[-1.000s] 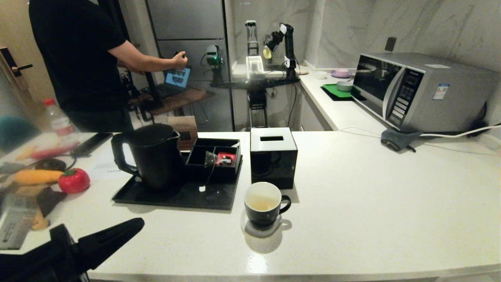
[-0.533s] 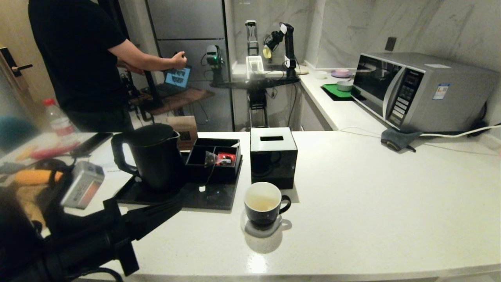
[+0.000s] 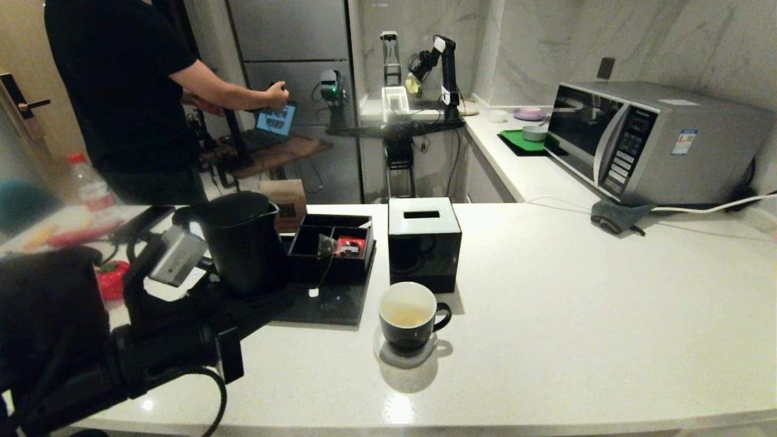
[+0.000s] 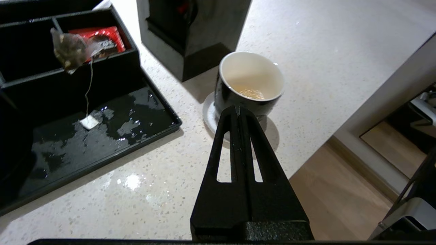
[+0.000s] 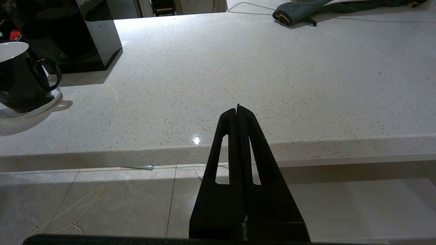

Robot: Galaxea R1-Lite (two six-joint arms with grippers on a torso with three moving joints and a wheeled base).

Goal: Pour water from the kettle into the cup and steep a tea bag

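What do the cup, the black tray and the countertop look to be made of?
Cup: probably glazed ceramic; glossy black outside, white inside. Black tray: likely plastic or lacquer; smooth, mirror-like, wet patches beading on it. Countertop: pale speckled stone or quartz composite, polished, showing glare spots.

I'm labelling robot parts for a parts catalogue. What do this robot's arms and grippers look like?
The left arm is matte black with a looping black cable and a silver-grey box carrying a label near the wrist. Both the left gripper and the right gripper have long, tapering black fingers, each pierced by a slot-shaped cutout.
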